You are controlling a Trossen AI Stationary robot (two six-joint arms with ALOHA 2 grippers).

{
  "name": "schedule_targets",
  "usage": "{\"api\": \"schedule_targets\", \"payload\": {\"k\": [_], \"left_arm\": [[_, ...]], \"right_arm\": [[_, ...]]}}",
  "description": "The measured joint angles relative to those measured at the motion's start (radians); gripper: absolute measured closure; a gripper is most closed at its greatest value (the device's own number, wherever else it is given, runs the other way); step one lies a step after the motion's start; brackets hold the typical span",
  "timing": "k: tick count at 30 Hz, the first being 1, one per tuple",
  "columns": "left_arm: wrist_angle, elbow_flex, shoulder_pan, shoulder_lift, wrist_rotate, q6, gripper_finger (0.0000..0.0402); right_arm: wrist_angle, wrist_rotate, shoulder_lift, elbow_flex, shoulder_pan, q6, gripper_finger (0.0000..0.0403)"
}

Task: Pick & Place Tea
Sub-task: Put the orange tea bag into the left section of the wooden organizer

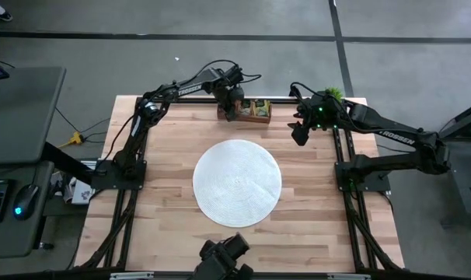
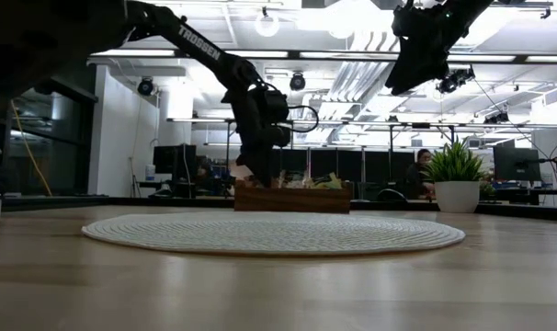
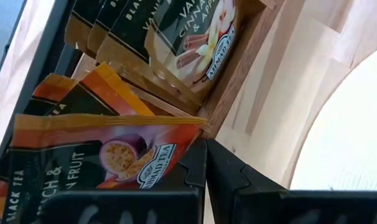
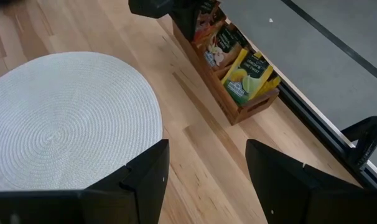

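Note:
The brown wooden tray point(image 1: 255, 111) stands at the table's far edge with tea packets upright in it. In the right wrist view I see orange-brown, dark and yellow-green packets point(image 4: 247, 74) in the tray point(image 4: 238, 102). My left gripper point(image 1: 231, 107) reaches down into the tray's left end and is shut on an orange tea packet point(image 3: 107, 149). Beige and dark packets point(image 3: 195, 43) stand behind it. My right gripper point(image 1: 300, 132) hangs open, high above the table to the right of the tray, touching nothing. My left gripper point(image 3: 206, 186) pinches the orange packet between its two fingers at one edge, near a corner point(image 3: 191, 134). The fingers come slanting from above into the tray's left compartment. The packet stands among its neighbours in the tray; its lower part is hidden behind the fingers.
The round white woven mat point(image 1: 237, 183) lies in the middle of the table, bare wood around it. A potted green plant point(image 2: 456, 179) stands at the far right corner, beside the right arm. A camera mount point(image 1: 224, 260) sits at the near edge.

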Motion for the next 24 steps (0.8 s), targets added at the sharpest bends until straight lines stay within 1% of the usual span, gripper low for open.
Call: {"api": "schedule_targets", "payload": {"k": [10, 17, 21, 24], "left_arm": [[-0.047, 0.118, 0.002, 0.006, -0.023, -0.010, 0.0401], [-0.066, 0.125, 0.001, 0.005, -0.025, -0.004, 0.0401], [-0.073, 0.125, 0.001, 0.005, -0.101, 0.004, 0.0401], [-0.075, 0.125, 0.002, 0.005, -0.127, 0.009, 0.0401]], "right_arm": [[0.000, 0.000, 0.000, 0.000, 0.000, -0.001, 0.0194], [0.000, 0.000, 0.000, 0.000, 0.000, 0.000, 0.0194], [0.000, 0.000, 0.000, 0.000, 0.000, 0.001, 0.0194], [0.000, 0.000, 0.000, 0.000, 0.000, 0.002, 0.0194]]}}
